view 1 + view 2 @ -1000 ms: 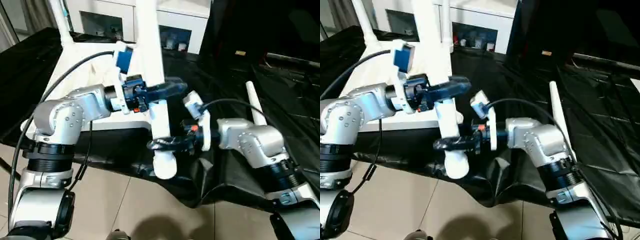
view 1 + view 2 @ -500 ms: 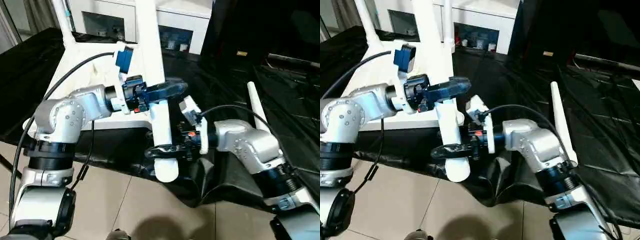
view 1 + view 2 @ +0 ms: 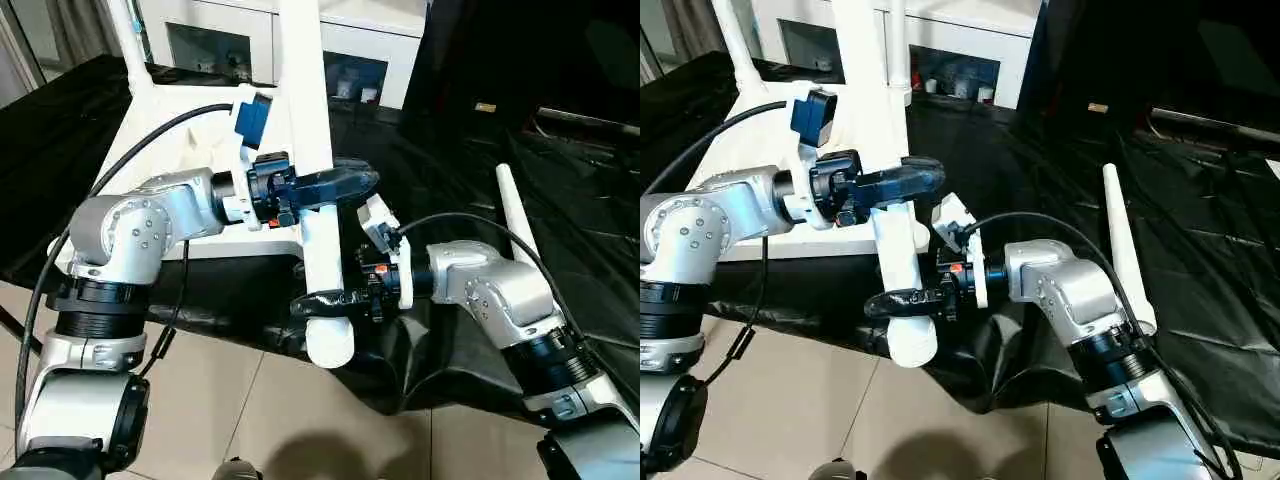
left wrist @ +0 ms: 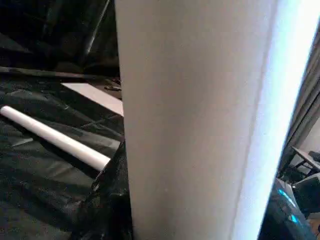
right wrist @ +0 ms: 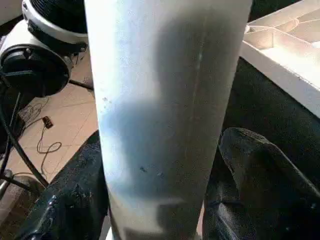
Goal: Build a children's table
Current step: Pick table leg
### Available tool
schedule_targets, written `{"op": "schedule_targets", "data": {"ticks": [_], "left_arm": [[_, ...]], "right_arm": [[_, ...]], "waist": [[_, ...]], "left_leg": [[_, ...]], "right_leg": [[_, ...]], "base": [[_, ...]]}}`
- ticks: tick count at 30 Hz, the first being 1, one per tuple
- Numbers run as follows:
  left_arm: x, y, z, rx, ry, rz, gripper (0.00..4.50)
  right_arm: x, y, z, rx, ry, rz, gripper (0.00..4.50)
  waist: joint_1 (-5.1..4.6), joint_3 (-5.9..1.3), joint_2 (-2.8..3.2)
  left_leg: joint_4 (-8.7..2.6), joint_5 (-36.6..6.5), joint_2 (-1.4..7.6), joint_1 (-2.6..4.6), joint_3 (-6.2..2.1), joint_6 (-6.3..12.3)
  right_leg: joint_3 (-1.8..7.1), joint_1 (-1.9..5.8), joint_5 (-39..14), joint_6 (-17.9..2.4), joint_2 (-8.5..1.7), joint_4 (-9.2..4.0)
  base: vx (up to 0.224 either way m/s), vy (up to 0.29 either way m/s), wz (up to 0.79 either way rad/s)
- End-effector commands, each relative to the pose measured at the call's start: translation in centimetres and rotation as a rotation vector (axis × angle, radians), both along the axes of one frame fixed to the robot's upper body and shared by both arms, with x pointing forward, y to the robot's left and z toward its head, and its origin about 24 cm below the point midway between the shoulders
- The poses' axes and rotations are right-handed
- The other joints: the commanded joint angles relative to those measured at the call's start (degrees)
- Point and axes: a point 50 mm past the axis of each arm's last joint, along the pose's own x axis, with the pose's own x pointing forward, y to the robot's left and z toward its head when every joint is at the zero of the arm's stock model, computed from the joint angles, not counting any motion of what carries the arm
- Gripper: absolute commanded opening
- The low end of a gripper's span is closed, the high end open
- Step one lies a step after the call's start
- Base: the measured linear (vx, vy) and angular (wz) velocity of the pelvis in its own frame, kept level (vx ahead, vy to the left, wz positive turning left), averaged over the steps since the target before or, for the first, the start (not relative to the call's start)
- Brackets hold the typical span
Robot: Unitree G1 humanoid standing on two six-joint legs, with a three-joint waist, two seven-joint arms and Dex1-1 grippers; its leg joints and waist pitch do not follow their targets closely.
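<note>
From the head camera's left eye, the left gripper (image 3: 335, 186) pinches a white tube leg (image 3: 312, 170) at mid-length, black fingers closed round it, while the right gripper (image 3: 322, 300) clasps the same leg near its lower end at about six o'clock of the left one. The leg stands nearly upright, its bottom end hanging past the edge of the black-draped work surface (image 3: 560, 210). At ten o'clock lies the children's table top (image 3: 165, 150), underside up, another leg (image 3: 128, 40) rising from its far corner. A loose leg (image 3: 515, 225) lies on the black sheet at three o'clock, beside the right forearm. A white cabinet (image 3: 345, 45) stands at twelve o'clock.

The right eye shows the same two-handed hold from slightly to the side.

In the left wrist view the held leg fills the foreground, with the loose leg (image 4: 55, 139) lying on the sheet beyond.

In the right wrist view, dark fingers (image 5: 250, 170) sit on either side of the leg, the table's ribbed underside (image 5: 285, 35) just beyond.
</note>
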Motion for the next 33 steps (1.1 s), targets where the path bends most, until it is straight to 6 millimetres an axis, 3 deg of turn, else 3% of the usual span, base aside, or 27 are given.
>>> {"op": "schedule_targets", "data": {"ticks": [1, 7, 14, 23, 26, 27, 28, 31, 33], "left_arm": [[-0.1, -0.4, 0.6, 0.022, -0.029, -0.025, 1.68], [-0.2, -0.5, 0.6, 0.021, -0.032, -0.030, 1.68], [-0.1, -0.6, 0.7, 0.014, -0.032, -0.034, 1.68], [-0.1, -0.5, 0.7, 0.001, -0.031, -0.036, 1.68], [0.8, -0.6, 0.8, -0.023, -0.018, 0.043, 1.68], [0.8, -0.6, 0.8, -0.023, -0.018, 0.045, 2.24], [1.1, -0.4, 1.3, -0.087, 0.006, 0.056, 2.38], [1.5, -0.2, 1.7, -0.156, 0.027, 0.079, 2.41], [1.5, 0.0, 2.1, -0.232, 0.025, 0.094, 2.72]], "right_arm": [[0.2, -0.3, 0.1, -0.021, -0.022, 0.006, 3.09], [0.2, -0.3, 0.0, -0.024, -0.020, 0.005, 2.79], [0.3, -0.3, -0.1, -0.022, -0.015, -0.003, 2.02], [0.4, -0.3, -0.1, -0.013, -0.014, -0.015, 1.85], [0.5, -0.3, -0.1, -0.007, -0.016, -0.019, 1.85], [0.5, -0.3, -0.1, -0.007, -0.016, -0.019, 1.85], [0.5, -0.3, -0.1, -0.001, -0.016, -0.026, 1.85], [0.5, -0.4, 0.0, 0.009, -0.016, -0.036, 1.85], [0.4, -0.5, 0.1, 0.032, -0.010, -0.051, 1.84]], "waist": [[0.15, -5.05, 1.48], [0.16, -5.09, 1.62], [0.14, -5.12, 1.79], [0.20, -5.17, 2.02], [0.15, -5.15, 1.86], [0.21, -5.16, 1.94], [0.39, -5.23, 2.22], [0.60, -5.36, 2.10], [0.63, -5.28, 1.76]], "left_leg": [[-3.84, -3.0, 1.54, 0.01, -0.14, -1.03], [-3.81, -2.9, 1.55, 0.02, -0.16, -1.05], [-3.81, -3.1, 1.59, 0.04, -0.21, -1.09], [-3.77, -3.1, 1.56, 0.01, -0.24, -1.10], [-3.72, -3.1, 1.49, -0.06, -0.14, -0.98], [-3.63, -3.1, 1.42, -0.01, -0.11, -0.89], [-3.54, -2.9, 1.35, -0.03, -0.12, -0.80], [-3.40, -2.7, 1.35, -0.19, -0.10, -0.77], [-3.50, -2.5, 1.34, -0.29, -0.17, -0.60]], "right_leg": [[3.35, 4.16, -4.2, -9.8, -5.97, -4.03], [3.34, 4.16, -3.9, -9.9, -5.96, -4.02], [3.32, 4.19, -3.4, -10.3, -5.98, -3.94], [3.30, 4.23, -3.1, -10.4, -6.00, -3.92], [3.33, 4.29, -3.2, -10.4, -5.97, -4.00], [3.31, 4.23, -3.4, -10.3, -5.88, -4.11], [3.30, 4.19, -3.6, -10.2, -5.86, -4.10], [3.27, 4.34, -3.1, -10.7, -5.89, -4.01], [3.18, 4.45, -3.0, -10.5, -5.88, -4.07]], "base": [[0.000, 0.000, 0.00], [0.000, 0.000, 0.00], [0.000, 0.000, 0.00], [0.000, 0.000, 0.00], [0.000, 0.000, 0.00], [0.000, 0.000, 0.00], [0.000, 0.000, 0.00], [0.000, 0.000, 0.00], [0.000, 0.000, 0.00]]}}
